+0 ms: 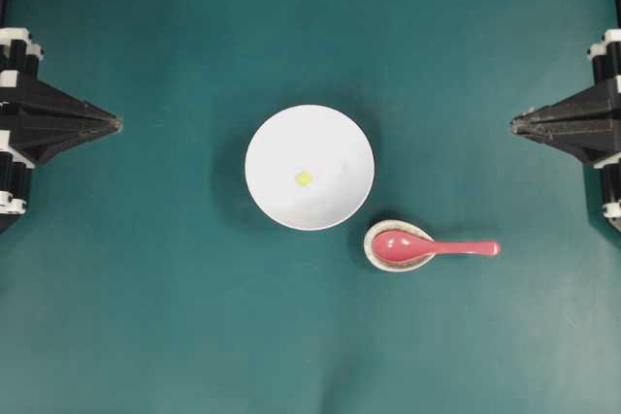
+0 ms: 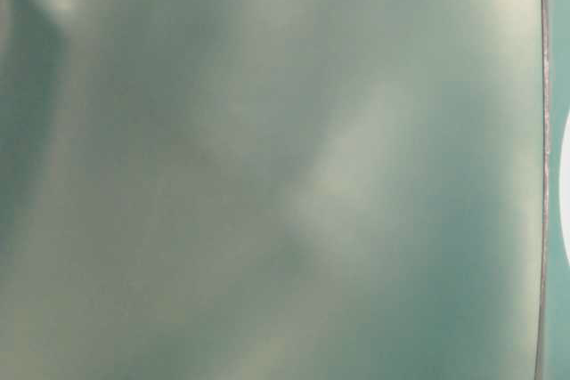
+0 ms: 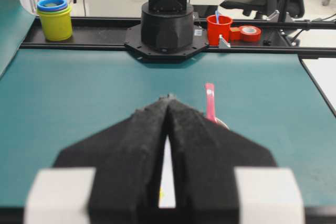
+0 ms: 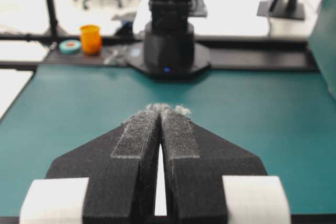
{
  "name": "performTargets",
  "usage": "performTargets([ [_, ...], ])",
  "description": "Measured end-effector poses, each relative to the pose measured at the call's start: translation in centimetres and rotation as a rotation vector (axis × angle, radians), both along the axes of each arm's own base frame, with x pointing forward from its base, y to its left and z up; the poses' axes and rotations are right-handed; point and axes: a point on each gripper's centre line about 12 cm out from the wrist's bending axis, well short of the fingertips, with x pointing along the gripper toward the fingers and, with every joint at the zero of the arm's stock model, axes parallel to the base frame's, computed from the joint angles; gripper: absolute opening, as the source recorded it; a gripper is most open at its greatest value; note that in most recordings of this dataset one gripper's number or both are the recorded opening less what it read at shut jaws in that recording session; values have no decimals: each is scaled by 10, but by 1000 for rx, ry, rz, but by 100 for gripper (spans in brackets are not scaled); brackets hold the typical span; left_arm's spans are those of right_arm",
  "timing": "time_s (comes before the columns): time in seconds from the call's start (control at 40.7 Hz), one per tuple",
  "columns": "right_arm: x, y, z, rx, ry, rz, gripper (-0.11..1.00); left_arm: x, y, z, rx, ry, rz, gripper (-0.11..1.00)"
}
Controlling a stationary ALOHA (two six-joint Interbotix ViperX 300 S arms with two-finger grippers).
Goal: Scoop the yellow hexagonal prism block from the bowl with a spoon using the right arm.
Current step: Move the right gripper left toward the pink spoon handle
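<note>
We are looking at the yellow hexagonal prism block [image 1: 304, 178] lying near the middle of the white bowl [image 1: 349, 133], loose and open from above, which suits a scoop. The spoon [image 1: 427, 247] is resting just beside the bowl, its scoop cradled in a speckled spoon rest [image 1: 374, 255] and its handle pointing toward our right hand [image 1: 515, 124], likely so we can grip it easily. Both the right hand and the left hand [image 1: 116, 124] are waiting well apart at the edges of the desk [image 1: 155, 317], tips pressed together, holding nothing.
</note>
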Motion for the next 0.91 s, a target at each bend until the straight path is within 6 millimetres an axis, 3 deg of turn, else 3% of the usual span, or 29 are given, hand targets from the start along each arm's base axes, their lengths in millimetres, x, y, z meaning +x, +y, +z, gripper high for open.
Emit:
performTargets([
  [0.491, 0, -1, -1, 12, 8, -5, 2, -2, 1, 5, 8, -20, 3, -1],
  [0.81, 0, -2, -2, 24, 17, -8, 41, -2, 1, 5, 6, -18, 3, -1],
  [0.908, 0, -2, -4, 33, 32, -8, 47, -2, 1, 5, 8, -20, 3, -1],
])
